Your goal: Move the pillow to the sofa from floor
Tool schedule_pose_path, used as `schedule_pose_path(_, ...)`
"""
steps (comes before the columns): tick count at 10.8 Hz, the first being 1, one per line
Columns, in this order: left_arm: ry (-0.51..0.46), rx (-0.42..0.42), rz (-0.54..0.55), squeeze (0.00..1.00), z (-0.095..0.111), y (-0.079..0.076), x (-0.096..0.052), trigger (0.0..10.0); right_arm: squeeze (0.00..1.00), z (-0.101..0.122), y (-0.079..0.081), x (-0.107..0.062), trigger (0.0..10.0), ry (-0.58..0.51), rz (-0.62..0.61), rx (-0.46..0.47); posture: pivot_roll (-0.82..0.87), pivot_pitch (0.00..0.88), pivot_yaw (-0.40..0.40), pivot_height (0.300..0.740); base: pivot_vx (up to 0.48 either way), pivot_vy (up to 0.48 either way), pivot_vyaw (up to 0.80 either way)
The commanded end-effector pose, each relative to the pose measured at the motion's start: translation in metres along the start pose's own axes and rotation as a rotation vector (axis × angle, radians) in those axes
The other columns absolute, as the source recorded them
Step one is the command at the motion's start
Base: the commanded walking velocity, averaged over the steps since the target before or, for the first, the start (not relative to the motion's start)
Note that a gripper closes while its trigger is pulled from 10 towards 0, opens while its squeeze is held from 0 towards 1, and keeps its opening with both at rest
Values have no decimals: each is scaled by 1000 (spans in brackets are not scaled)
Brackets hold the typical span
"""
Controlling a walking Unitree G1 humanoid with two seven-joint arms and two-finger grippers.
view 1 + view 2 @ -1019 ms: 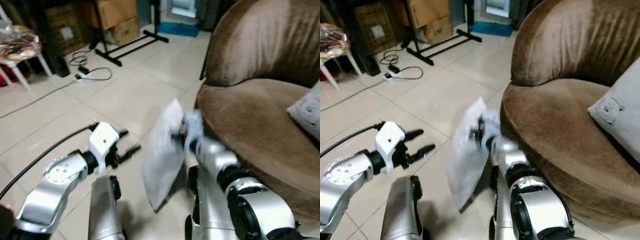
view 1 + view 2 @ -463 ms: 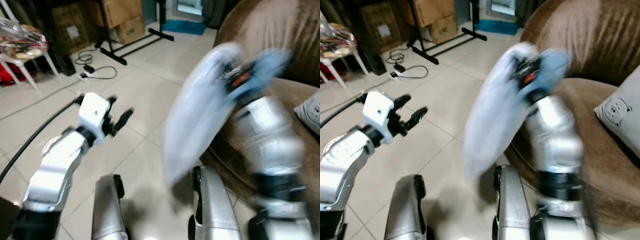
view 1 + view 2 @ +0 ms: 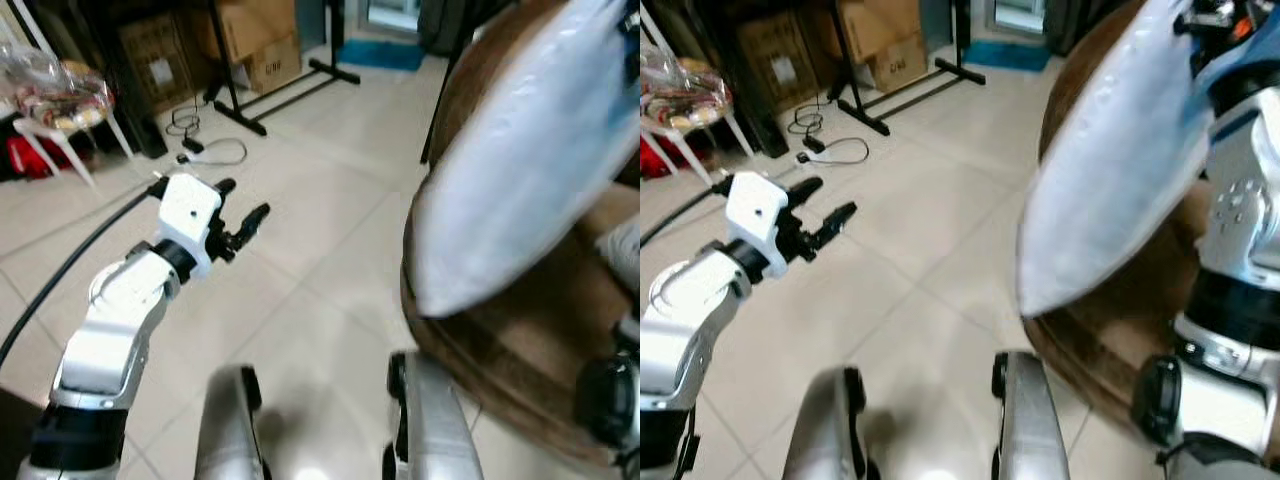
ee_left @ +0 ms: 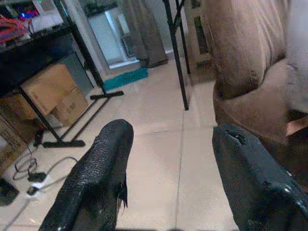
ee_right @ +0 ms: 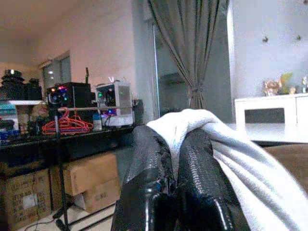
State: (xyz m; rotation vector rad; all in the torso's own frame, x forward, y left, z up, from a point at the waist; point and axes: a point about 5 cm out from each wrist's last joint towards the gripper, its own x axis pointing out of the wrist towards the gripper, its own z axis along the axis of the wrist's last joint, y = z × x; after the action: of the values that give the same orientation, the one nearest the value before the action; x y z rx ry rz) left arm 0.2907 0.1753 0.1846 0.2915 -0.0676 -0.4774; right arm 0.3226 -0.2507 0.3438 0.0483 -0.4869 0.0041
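I have the pillow [image 3: 1110, 170] off the floor, high at about 2 o'clock in my head view, hanging in front of the brown sofa [image 3: 520, 350] and above the front edge of its seat. My right gripper [image 5: 171, 159] has its fingers clenched on a bunched corner of the white fabric — nothing more than that corner, as far as the wrist view shows. My left gripper [image 3: 240, 215] is out at 10 o'clock over the tiled floor [image 3: 310, 230], fingers spread and holding nothing.

My worry is the grip: the pillow dangles from a single pinched fold, so a quick swing could pull the cloth free and drop it back on the tiles. Letting go too early is the other risk — its lower end hangs near the seat's front lip, and I judge it could slide off instead of settling. A second cushion [image 3: 625, 245] lies on the seat at 3 o'clock; landing on it could tip my pillow outward.

As for writing, the cardboard boxes [image 3: 265, 45] at 12 o'clock carry pale labels, too blurred to read. No brand is legible anywhere.
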Motion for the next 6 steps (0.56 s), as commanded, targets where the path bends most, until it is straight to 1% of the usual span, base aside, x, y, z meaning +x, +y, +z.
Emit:
schedule_pose_path(1, -8, 19, 22, 0, 3, 7, 0, 10000, 0, 6, 3, 4, 10000, -28, 23, 0, -95, 0, 51, 563, 0, 0, 0)
schedule_pose_path(2, -11, 34, 21, 0, 5, 10, 3, 10000, 0, -7, 4, 5, 10000, 16, 31, 5, -98, 0, 57, 583, 0, 0, 0)
schedule_pose_path(3, -12, 36, 18, 0, 5, 10, 5, 10000, 0, -27, 3, -2, 10000, 91, 24, -55, -101, 0, 59, 598, 0, 0, 0)
schedule_pose_path(4, -8, 38, 8, 0, 3, 7, 6, 10000, 0, -57, 2, -17, 10000, 203, 0, -78, -106, 0, 64, 613, 0, 0, 0)
schedule_pose_path(5, 2, 50, 1, 0, 0, 4, 8, 10000, 0, -91, 0, -39, 10000, 330, -55, -83, -106, 0, 65, 628, 0, 0, 0)
schedule_pose_path(6, 5, 51, 0, 0, -1, 3, 9, 10000, 0, -106, -3, -52, 10000, 388, -99, -102, -105, 0, 65, 638, 0, 0, 0)
